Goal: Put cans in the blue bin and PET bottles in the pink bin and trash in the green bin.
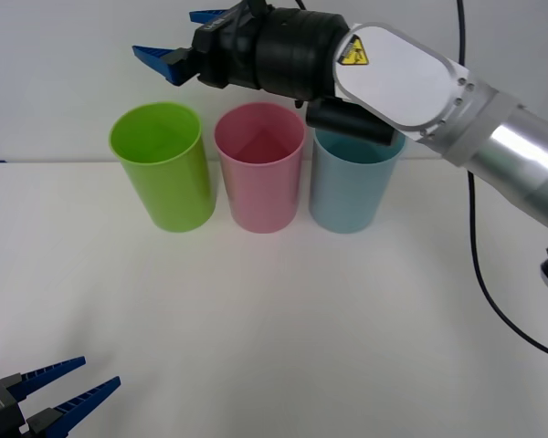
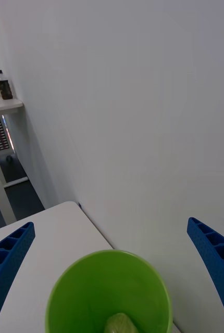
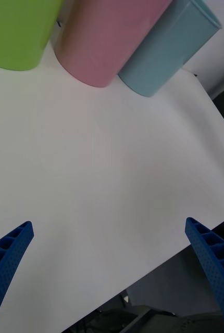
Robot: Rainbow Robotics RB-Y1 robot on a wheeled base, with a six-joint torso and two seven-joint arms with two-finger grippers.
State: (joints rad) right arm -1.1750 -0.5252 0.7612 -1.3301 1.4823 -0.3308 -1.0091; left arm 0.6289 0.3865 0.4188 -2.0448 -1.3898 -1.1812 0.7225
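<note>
right gripper (image 1: 194, 36) up high over the far side of the counter (image 1: 274, 310), fingers spread wide, nothing between them. green bin (image 1: 162, 164) sits just below and ahead of it, upright. the trash (image 2: 121, 323), a pale lumpy ball, lies at the bottom inside the green bin. pink bin (image 1: 259, 166) stands beside the green one, under the right arm's wrist; blue bin (image 1: 352, 182) next along, its rim partly behind the arm. left gripper (image 1: 68, 383) low at the near edge of the counter, fingers apart and empty, well apart from the three bins.
</note>
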